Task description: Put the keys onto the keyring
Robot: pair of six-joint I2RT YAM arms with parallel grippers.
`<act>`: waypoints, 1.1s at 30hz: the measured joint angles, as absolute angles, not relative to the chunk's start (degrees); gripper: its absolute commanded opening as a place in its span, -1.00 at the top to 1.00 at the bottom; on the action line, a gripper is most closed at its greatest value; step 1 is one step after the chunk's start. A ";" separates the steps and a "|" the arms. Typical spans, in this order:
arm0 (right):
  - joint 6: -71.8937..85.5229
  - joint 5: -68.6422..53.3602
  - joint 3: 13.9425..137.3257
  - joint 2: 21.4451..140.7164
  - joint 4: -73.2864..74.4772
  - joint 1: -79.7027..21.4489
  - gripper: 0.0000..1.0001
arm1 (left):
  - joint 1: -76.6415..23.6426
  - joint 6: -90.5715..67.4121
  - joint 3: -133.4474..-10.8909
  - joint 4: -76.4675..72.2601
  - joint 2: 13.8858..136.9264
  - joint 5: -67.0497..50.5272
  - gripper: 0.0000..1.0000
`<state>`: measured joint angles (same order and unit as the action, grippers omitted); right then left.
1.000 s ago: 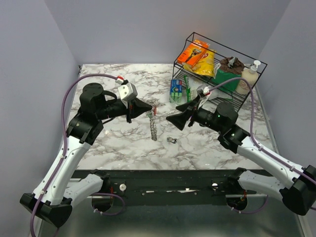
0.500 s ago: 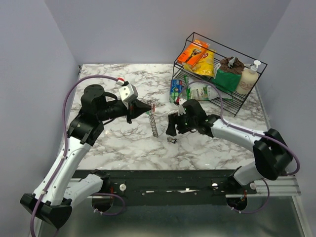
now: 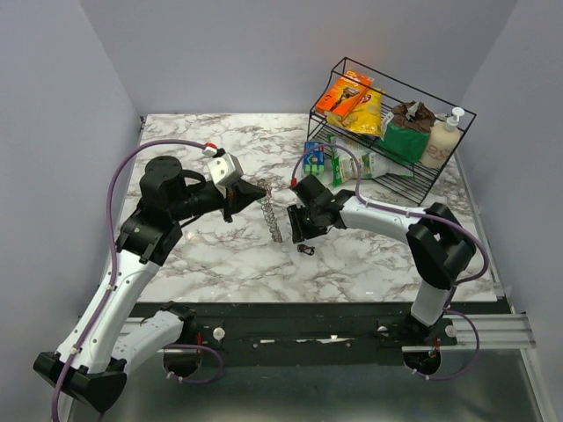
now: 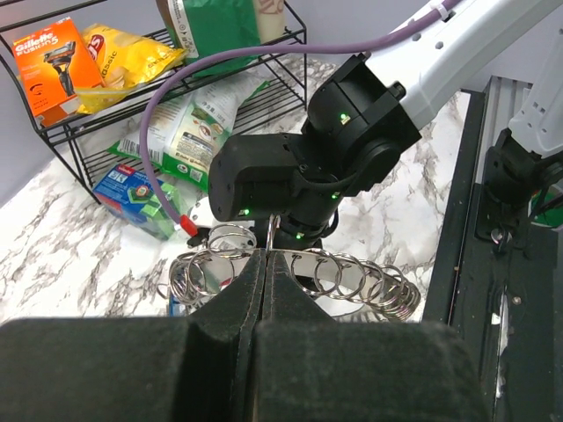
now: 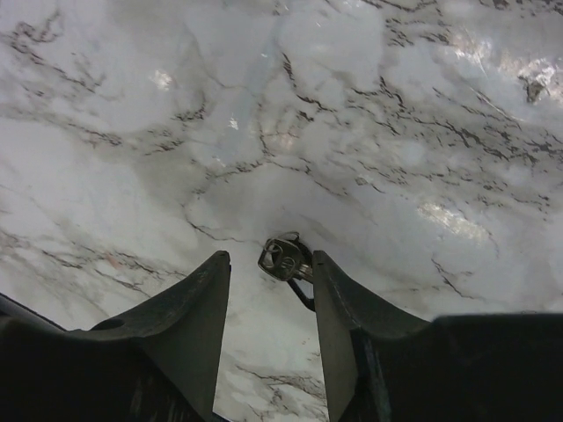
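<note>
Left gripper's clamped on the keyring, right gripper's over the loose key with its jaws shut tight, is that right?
No: the right wrist view shows the right gripper open around the loose key. The left gripper does clamp the keyring.

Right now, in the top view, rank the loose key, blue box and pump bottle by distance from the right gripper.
From the right gripper:
1. Loose key, right at its fingertips.
2. Blue box, behind it.
3. Pump bottle, far back right.

- Your table (image 3: 220, 264) is white marble with grey veins.
- Your keyring (image 3: 271, 215) shines silver.
- Far right, your black wire rack (image 3: 410, 86) holds an orange razor pack (image 3: 345, 92).
</note>
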<state>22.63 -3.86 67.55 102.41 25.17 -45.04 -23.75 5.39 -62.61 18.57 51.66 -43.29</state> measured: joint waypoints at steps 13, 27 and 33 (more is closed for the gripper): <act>23.18 -2.46 70.89 106.04 29.71 -45.52 0.07 | -23.75 5.39 -61.98 18.61 51.48 -43.05 1.00; 23.35 -3.36 71.09 108.14 29.87 -45.82 0.96 | -23.75 5.48 -61.98 19.49 51.55 -42.87 1.00; 22.92 -3.46 71.53 107.87 29.71 -45.82 0.99 | -23.75 5.65 -61.98 19.49 51.55 -42.57 1.00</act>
<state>22.92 -3.46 71.53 107.87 29.71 -45.82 -23.75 5.65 -61.98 19.49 51.55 -42.57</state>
